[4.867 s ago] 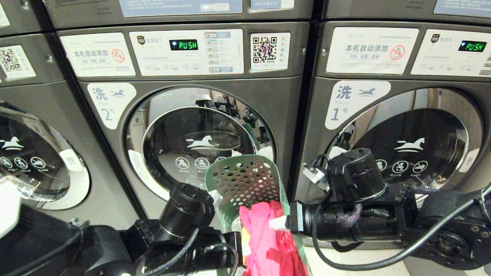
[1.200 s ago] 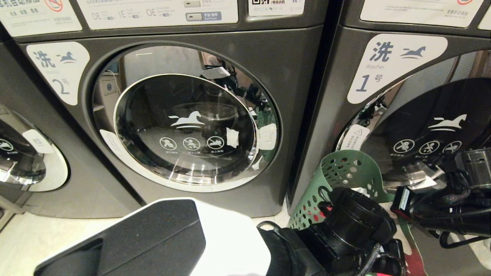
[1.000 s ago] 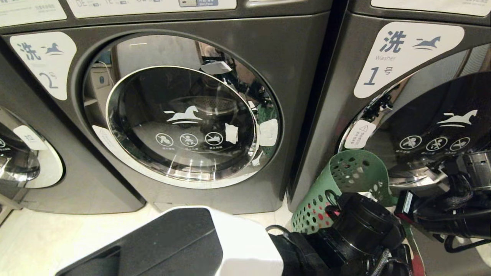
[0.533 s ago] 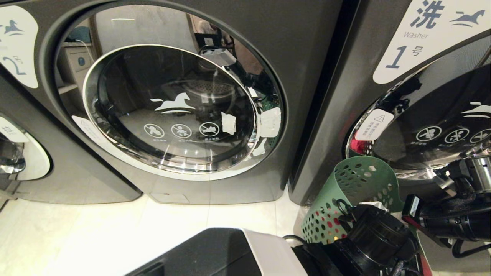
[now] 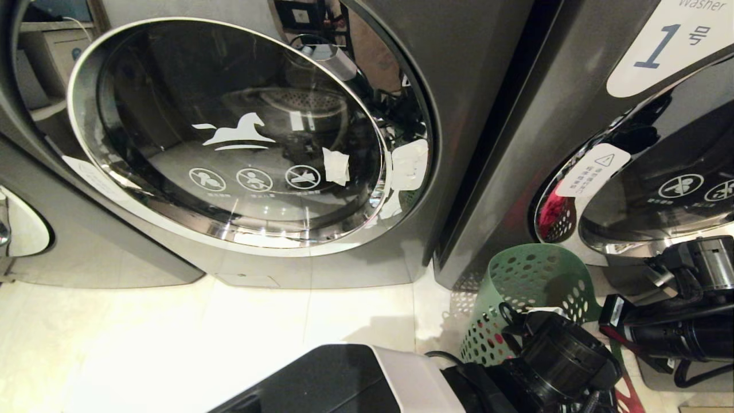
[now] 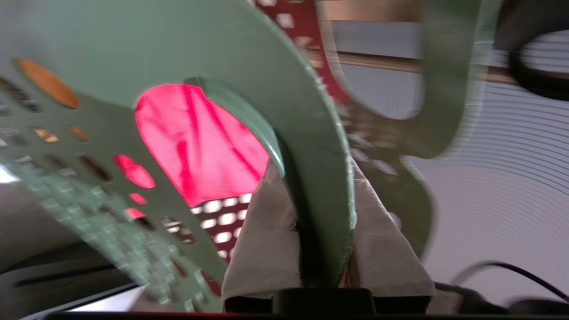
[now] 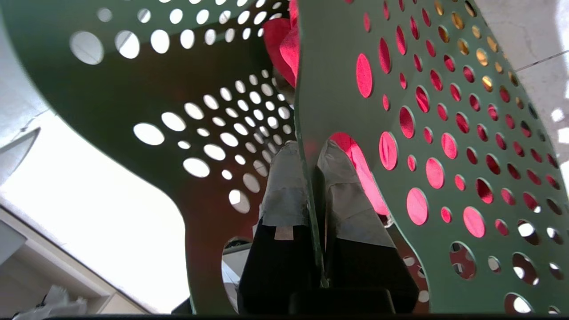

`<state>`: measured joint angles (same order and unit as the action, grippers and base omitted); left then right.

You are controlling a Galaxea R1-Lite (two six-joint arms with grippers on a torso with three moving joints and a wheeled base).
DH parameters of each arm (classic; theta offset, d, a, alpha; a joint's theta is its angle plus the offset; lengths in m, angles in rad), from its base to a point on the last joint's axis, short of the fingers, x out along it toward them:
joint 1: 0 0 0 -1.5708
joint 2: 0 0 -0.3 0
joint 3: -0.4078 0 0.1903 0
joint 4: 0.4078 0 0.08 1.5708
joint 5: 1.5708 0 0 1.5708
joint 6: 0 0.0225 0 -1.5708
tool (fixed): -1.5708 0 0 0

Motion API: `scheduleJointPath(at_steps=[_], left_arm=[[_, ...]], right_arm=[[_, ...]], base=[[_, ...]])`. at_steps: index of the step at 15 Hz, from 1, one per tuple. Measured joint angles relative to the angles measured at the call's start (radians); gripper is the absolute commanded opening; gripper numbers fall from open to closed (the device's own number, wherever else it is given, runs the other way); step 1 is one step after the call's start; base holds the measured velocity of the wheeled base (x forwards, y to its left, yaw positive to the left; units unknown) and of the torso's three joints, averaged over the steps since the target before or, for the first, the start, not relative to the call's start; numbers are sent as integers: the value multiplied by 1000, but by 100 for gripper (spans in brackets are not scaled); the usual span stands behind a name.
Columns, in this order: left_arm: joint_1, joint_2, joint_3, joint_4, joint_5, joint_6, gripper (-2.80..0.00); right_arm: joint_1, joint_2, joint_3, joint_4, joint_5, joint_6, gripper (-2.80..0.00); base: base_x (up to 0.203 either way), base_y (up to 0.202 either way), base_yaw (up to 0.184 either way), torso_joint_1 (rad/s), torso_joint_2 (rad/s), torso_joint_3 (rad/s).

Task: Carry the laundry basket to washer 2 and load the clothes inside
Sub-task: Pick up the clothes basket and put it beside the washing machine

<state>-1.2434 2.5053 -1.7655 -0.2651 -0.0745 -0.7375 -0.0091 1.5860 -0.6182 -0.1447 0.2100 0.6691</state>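
The green laundry basket [image 5: 533,292] with round holes hangs low before the seam between two machines, close to the floor. My left gripper [image 6: 313,178] is shut on its rim beside an oval handle cut-out. My right gripper [image 7: 309,149] is shut on the thin opposite wall. The clothes lie inside: a pink-red garment [image 6: 195,142] shows through the cut-out and the holes, and orange [image 7: 480,58] shows through a few holes. Washer 2 [image 5: 436,69] is the dark grey machine on the left, and its chrome-ringed glass door [image 5: 229,137] with the white horse is closed.
Washer 1 [image 5: 659,51] stands right behind the basket, door closed. Another machine's door [image 5: 17,229] shows at the far left. Pale tiled floor [image 5: 172,332] lies before washer 2. My left arm [image 5: 565,358] and right arm [image 5: 671,332] crowd the lower right beside my white and black body [image 5: 355,378].
The head view has tipped downward: the washers slide up in the picture and more floor shows. The basket has come lower toward the floor, both grippers still shut on it.
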Motion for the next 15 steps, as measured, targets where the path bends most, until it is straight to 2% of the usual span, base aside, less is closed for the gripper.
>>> scheduleJointPath(at_steps=[3, 15], left_arm=[[7, 9, -20, 14, 39, 5, -280], [14, 47, -102, 6, 42, 2, -280]], right_arm=[[1, 4, -3, -19, 3, -1, -280], [1, 11, -4, -31, 6, 0, -280]], base=[[0, 0, 0, 4, 6, -93], [0, 0, 0, 0, 0, -2]])
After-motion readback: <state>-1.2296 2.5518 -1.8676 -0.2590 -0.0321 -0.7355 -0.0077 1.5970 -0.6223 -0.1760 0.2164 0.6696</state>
